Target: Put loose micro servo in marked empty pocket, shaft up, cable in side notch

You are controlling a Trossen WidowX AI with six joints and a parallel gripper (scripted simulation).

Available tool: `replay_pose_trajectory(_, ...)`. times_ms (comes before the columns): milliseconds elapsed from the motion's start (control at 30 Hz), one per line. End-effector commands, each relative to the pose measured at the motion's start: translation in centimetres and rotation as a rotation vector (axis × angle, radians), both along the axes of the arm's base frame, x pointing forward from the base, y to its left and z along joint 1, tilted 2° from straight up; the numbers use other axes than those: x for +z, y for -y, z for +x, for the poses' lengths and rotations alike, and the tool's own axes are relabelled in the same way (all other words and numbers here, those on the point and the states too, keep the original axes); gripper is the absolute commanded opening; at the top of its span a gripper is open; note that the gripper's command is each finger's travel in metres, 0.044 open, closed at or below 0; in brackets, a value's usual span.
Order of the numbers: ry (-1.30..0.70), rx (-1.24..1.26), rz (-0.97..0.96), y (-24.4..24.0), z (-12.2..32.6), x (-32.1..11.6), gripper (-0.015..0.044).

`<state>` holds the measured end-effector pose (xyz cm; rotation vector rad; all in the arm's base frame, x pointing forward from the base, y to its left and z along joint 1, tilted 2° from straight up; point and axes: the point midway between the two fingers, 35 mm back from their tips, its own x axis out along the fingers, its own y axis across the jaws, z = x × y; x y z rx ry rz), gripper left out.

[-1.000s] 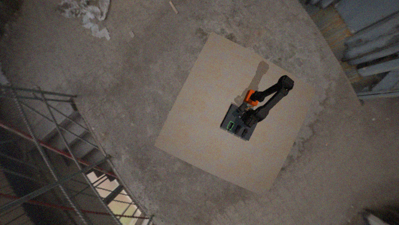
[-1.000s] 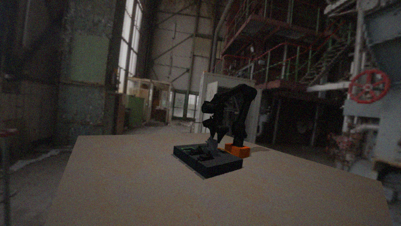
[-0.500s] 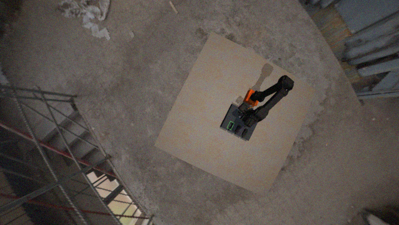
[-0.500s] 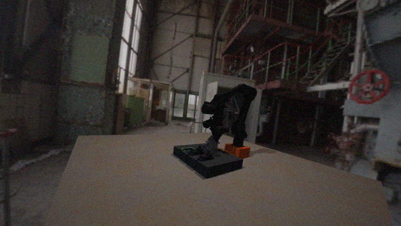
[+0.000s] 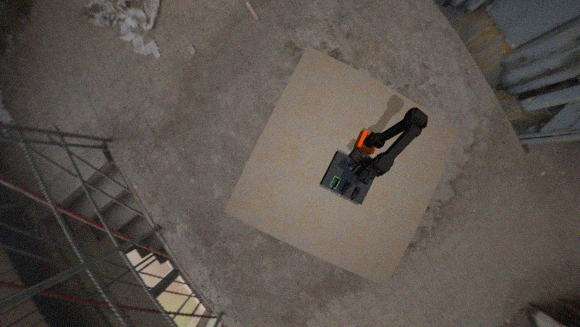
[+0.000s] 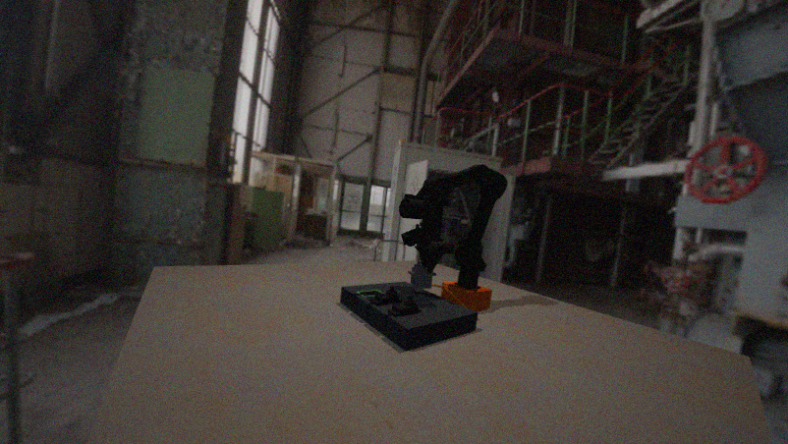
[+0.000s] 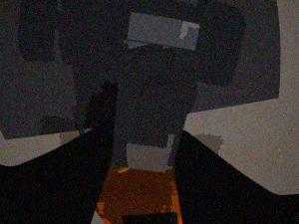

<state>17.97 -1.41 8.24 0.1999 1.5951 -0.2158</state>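
Note:
My gripper (image 6: 426, 263) (image 7: 146, 134) is shut on the loose micro servo (image 6: 422, 276) (image 7: 154, 104), a grey block between the black fingers. In the exterior view the servo looks roughly upright at the deck's rear edge, close to the arm's base; whether it touches the deck is unclear. An orange box (image 6: 435, 285) shows beside it. The dark deck (image 5: 330, 171) (image 6: 432, 316) (image 7: 264, 59) lies flat on the table. The marked pocket (image 5: 332, 182) (image 6: 370, 291) has a green outline and lies away from the servo. The shaft and the cable are hidden or too dark to tell.
An orange box (image 5: 362, 139) (image 6: 478, 298) (image 7: 140, 190) stands at the foot of the arm, right behind the deck. Dark raised parts (image 6: 404, 306) stand on the deck beside the marked pocket. The pale table (image 5: 292, 121) (image 6: 248, 353) extends around the deck.

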Motion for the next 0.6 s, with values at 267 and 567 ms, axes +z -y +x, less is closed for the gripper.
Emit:
replay_pose_trajectory(267,0.019,-0.001,-0.004,-0.2,-0.7,1.1,0.0)
replay_pose_trajectory(567,0.02,-0.001,-0.004,-0.3,1.3,1.1,0.0)
